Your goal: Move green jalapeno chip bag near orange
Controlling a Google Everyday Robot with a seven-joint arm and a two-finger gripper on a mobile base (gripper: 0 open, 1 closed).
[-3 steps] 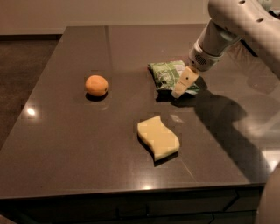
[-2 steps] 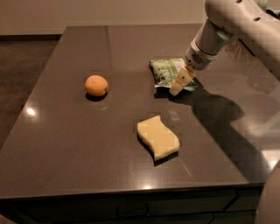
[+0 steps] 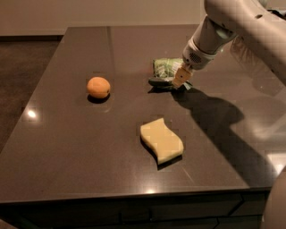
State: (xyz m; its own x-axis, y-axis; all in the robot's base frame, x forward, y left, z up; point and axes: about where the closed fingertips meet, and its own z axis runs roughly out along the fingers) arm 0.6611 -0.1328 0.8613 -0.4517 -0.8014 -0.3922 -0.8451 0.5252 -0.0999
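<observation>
1 chip bag (image 3: 166, 68), 1 orange (image 3: 98, 87), 1 sponge (image 3: 161, 140) — all on dark table (image 3: 67, 170). Chip bag sits well right of orange. Gripper (image 3: 178, 80) at chip bag's near edge — grip state: can't tell. Pale wall (image 3: 89, 13) behind.

Glossy table (image 3: 89, 147); claw (image 3: 170, 81) at crinkly bag (image 3: 166, 67)
</observation>
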